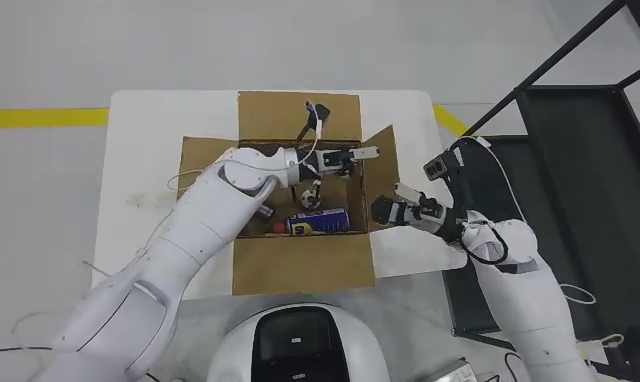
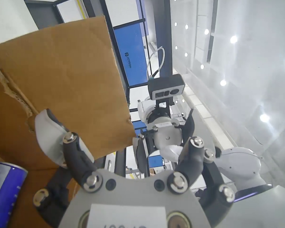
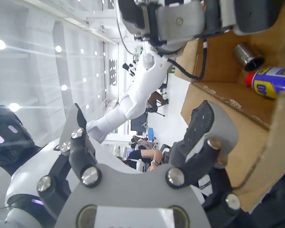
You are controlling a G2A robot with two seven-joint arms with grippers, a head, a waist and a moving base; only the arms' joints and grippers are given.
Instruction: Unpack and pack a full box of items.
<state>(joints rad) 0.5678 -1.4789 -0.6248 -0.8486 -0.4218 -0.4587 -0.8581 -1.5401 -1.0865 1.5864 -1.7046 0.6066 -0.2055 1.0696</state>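
An open cardboard box (image 1: 268, 114) stands on the white table (image 1: 160, 142). Inside lie a blue spray can (image 1: 318, 222) (image 3: 272, 81), a metal cylinder (image 1: 311, 194) (image 3: 248, 56) and a small dark item (image 1: 265, 211). My left gripper (image 1: 368, 156) (image 2: 118, 138) hangs open and empty over the box's right side, close to the raised right flap (image 2: 61, 84). Just outside that flap, my right gripper (image 1: 381, 210) (image 3: 140, 124) is open, holds nothing and faces the left one.
A black part with a white cable (image 1: 316, 114) on my left wrist juts over the box's back flap. A dark metal rack (image 1: 560, 152) stands right of the table, close behind the right arm. A yellow line (image 1: 50, 117) marks the floor at the left.
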